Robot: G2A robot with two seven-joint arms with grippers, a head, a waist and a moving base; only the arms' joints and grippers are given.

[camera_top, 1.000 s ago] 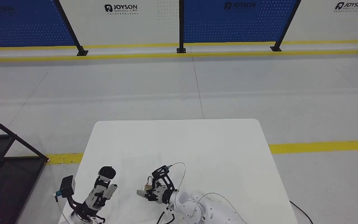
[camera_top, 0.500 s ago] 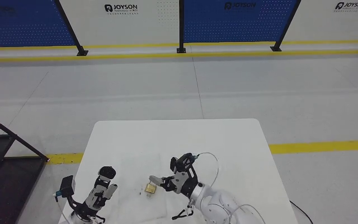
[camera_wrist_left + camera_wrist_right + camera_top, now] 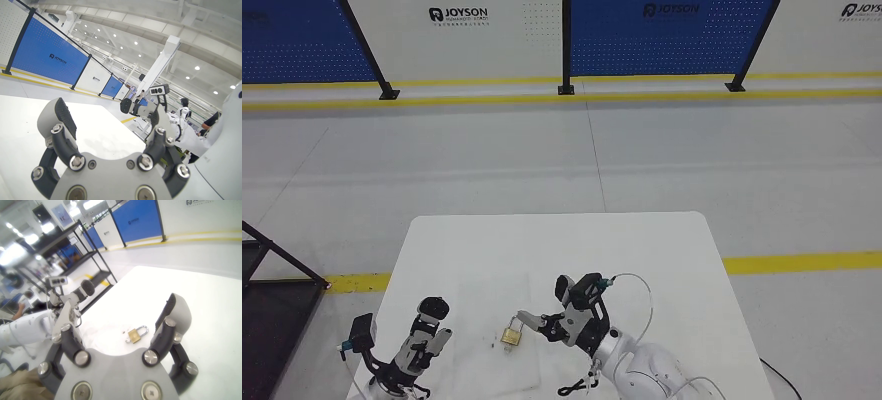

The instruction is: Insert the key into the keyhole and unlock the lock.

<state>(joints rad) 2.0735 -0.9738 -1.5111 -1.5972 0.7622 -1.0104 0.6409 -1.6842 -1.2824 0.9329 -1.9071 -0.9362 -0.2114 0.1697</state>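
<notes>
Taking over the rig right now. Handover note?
Left gripper: open, empty, over the table, apart from the padlock.
Right gripper: open, empty, close to the padlock, not touching it.
Padlock lies flat on the table; a small silver piece at its base is likely the key.
Done: cannot tell if the key is inserted or the shackle released.
Left: check the key, turn it, open the shackle.

I can't tell from the right wrist view whether the small silvery key at the base of the lock sits in the keyhole or just beside it. The dark specks nearby are too tiny to identify. The top view's lower edge cuts off the worktop.
</notes>
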